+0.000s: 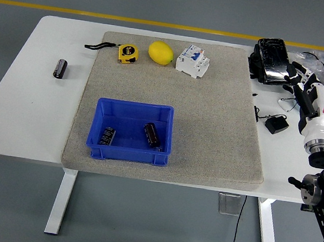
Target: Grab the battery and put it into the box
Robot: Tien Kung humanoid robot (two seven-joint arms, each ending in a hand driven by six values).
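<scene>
One battery (pixel 60 68) lies on bare white table (pixel 26 109) left of the grey mat (pixel 220 129), well apart from everything. Two batteries (pixel 152 134) lie inside the blue box (pixel 134 111) at the mat's near edge. The right hand (pixel 306 98) hovers at the cluttered right edge, fingers loose, empty.

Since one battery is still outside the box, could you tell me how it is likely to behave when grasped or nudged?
The battery is a short cylinder lying on its side on the bare white table, so a nudge would probably roll it. Its dark casing looks smooth, so it may be slippery. It appears rigid and probably dense for its size.
</scene>
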